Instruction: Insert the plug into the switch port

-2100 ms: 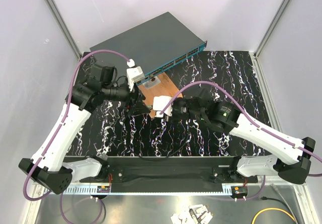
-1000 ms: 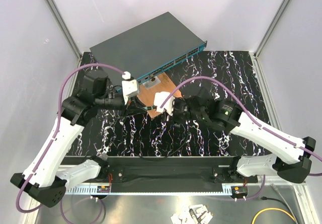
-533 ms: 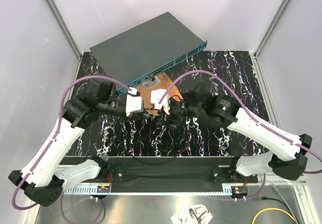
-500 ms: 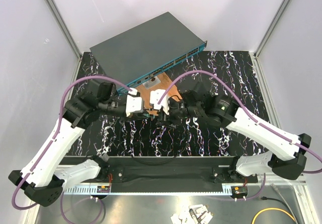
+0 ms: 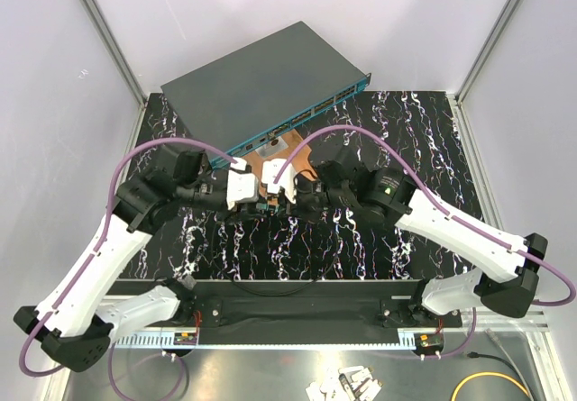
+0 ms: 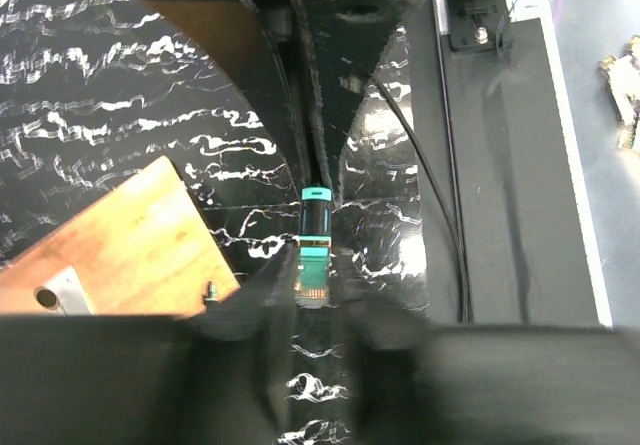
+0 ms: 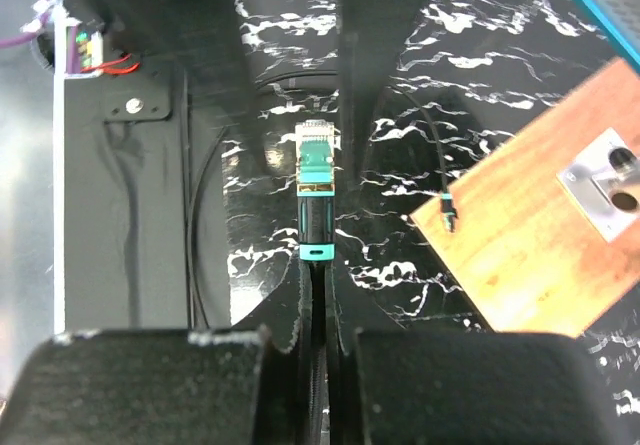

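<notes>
My right gripper (image 7: 317, 305) is shut on the thin black cable just behind the plug (image 7: 316, 180). The plug has a black-and-teal boot and a pale clear tip, and it sticks out towards my left gripper. My left gripper (image 6: 313, 285) is open by a narrow gap, with the plug (image 6: 313, 255) tip between its fingertips. In the top view both grippers meet nose to nose, left (image 5: 260, 205) and right (image 5: 278, 203), over the black mat and just short of the switch (image 5: 261, 77). The port row runs along its teal strip (image 5: 315, 108).
A wooden board (image 5: 279, 159) with a metal fitting lies between the grippers and the switch, and shows in both wrist views (image 6: 110, 235) (image 7: 540, 225). The loose black cable (image 6: 440, 165) trails towards the near table edge. Purple robot cables arch over both arms.
My left gripper has moved a little towards the near table edge. My right gripper has moved left with the plug to meet it, and the plug tip now sits between the left fingers.
</notes>
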Controlling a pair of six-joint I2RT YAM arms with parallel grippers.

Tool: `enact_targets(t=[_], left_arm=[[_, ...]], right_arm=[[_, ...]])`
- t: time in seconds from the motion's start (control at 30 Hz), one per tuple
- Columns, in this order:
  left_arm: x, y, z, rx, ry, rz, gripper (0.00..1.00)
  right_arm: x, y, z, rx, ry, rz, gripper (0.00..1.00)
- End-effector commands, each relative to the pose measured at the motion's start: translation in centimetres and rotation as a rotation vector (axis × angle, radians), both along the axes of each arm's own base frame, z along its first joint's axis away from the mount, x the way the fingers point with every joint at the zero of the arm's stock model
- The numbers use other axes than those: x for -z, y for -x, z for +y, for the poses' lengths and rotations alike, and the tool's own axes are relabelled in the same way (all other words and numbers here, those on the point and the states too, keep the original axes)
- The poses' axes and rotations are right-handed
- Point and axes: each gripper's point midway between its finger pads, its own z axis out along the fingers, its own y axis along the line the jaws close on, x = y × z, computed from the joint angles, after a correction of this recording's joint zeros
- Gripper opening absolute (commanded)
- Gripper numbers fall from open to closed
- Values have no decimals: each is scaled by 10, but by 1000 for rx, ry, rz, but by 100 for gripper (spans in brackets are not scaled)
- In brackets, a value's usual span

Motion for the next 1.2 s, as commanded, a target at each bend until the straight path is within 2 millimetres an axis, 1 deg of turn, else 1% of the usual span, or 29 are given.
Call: enact_targets(t=[0.0,0.03,0.07,0.1,0.13,0.17,0.2,0.23,0.27,0.3,0.33,0.37,0.4,0.43,0.47,0.5,0.57,0.6,0.7,0.77,0.8,0.83,0.87,0.9,0.97,1.0,1.03,1.07,1.17], left_arm=[[-18,-11,-2,-112,73,21,41],[-21,-14,1,-153,87,26,48],[-31,-17,1,-206,134,71,56],[-37,-27,7,-270,167,89,68],[-43,-29,9,-285,204,120,73],[-58,-31,11,-329,276,172,77],[-67,-44,21,-404,322,197,80],[-80,-48,24,-418,378,203,83],[-89,-57,35,-502,438,286,85],[-97,-62,41,-545,478,309,87],[-108,-67,47,-573,530,310,87],[-117,-72,60,-649,599,374,88],[-116,-79,67,-704,638,404,88],[-123,-83,75,-744,686,401,88],[-123,-89,86,-815,735,443,88],[-123,-95,98,-900,780,434,88],[-118,-100,117,-1018,842,469,89],[-114,-105,128,-1091,874,473,90],[-97,-115,144,-1208,915,558,91],[-89,-122,147,-1239,928,599,93],[-78,-127,150,-1268,929,625,93],[-74,-132,152,-1281,933,638,93],[-69,-135,153,-1293,937,657,94],[-60,-139,154,-1312,938,679,94],[-56,-145,155,-1318,951,693,94],[-50,-148,157,-1331,953,701,94],[-50,-151,158,-1333,966,697,94],[-47,-153,160,-1344,973,705,94],[-38,-159,164,-1366,1000,736,94]], right_arm=[[-23,-18,2,119,-86,-25,0],[-21,-28,-1,184,-84,-18,0],[-20,-36,-1,224,-94,-14,0],[-19,-41,-2,257,-96,-7,0],[-15,-54,-5,332,-93,11,0],[-14,-62,-6,376,-94,21,0],[-20,-70,-7,417,-108,27,0],[-15,-82,-7,488,-99,50,0],[-14,-94,-14,552,-89,53,0],[-27,-103,-15,610,-114,57,0],[-21,-110,-14,639,-96,70,0],[-20,-111,-16,657,-81,83,0],[-28,-113,-15,675,-100,86,0],[-27,-116,-13,698,-101,101,0],[-27,-116,-13,724,-111,129,0],[-30,-117,-11,738,-124,139,0],[-25,-120,-11,790,-122,176,0],[-29,-122,-11,819,-136,194,0],[-19,-121,-11,856,-106,232,0],[-15,-121,-14,882,-90,245,0],[-14,-121,-13,900,-85,254,0],[-12,-120,-12,904,-75,259,0],[-7,-117,-14,907,-47,272,0],[-8,-114,-12,899,-42,288,0],[3,-106,-12,882,31,303,0],[-7,-106,-11,870,28,282,0],[-1,-106,-7,865,63,284,0],[-11,-104,-9,856,65,279,0],[-10,-105,-6,845,100,274,0]])
